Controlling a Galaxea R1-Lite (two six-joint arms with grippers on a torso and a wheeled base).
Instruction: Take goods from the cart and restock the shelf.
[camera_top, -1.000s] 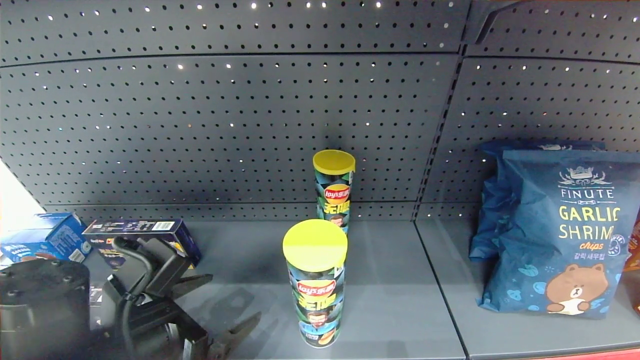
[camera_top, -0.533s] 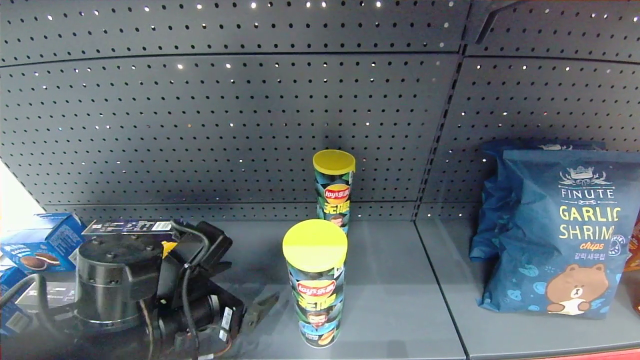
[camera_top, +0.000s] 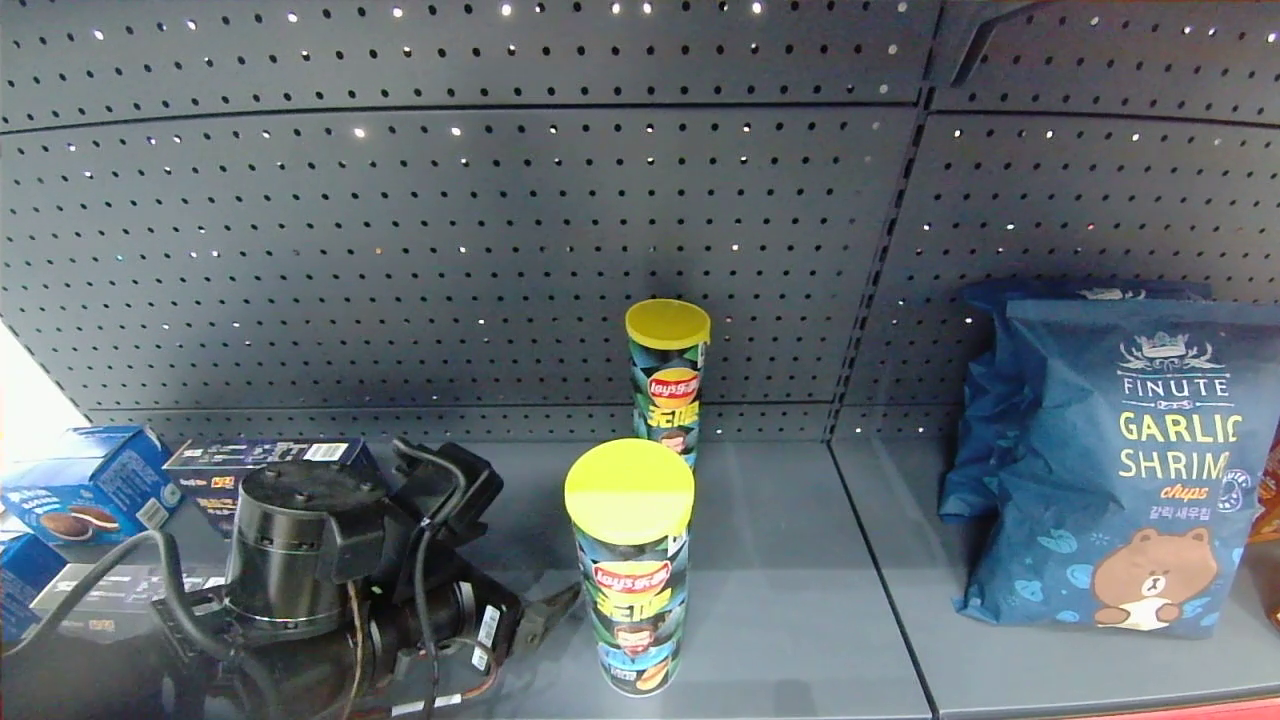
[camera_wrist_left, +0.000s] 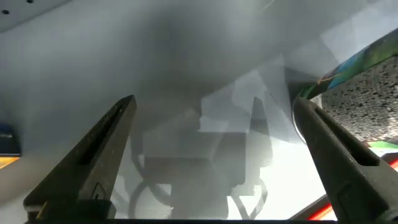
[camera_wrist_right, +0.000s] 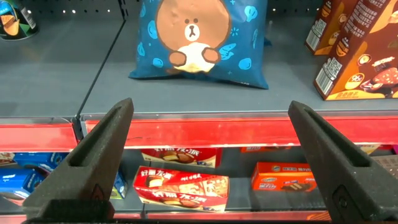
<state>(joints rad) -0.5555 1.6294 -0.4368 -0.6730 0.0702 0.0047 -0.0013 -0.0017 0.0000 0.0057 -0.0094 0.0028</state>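
Two chip cans with yellow lids stand upright on the grey shelf (camera_top: 780, 600): a front can (camera_top: 631, 570) near the shelf's edge and a back can (camera_top: 668, 385) by the pegboard. My left gripper (camera_top: 543, 614) lies low over the shelf just left of the front can. In the left wrist view it (camera_wrist_left: 214, 104) is open and empty, with the can's side (camera_wrist_left: 367, 74) beside one finger. My right gripper (camera_wrist_right: 210, 109) is open and empty in front of the shelf's red edge (camera_wrist_right: 199, 132), below a blue bear-print chips bag (camera_wrist_right: 199, 37).
Blue snack bags (camera_top: 1110, 460) fill the shelf's right bay. Blue cookie boxes (camera_top: 90, 480) and a dark box (camera_top: 275, 462) lie at the left behind my left arm. Brown boxes (camera_wrist_right: 354, 50) stand right of the bag. A lower shelf holds boxes (camera_wrist_right: 180, 186).
My left arm has moved right along the shelf, and its gripper has come close to the front can's left side. Cans and bags have not moved.
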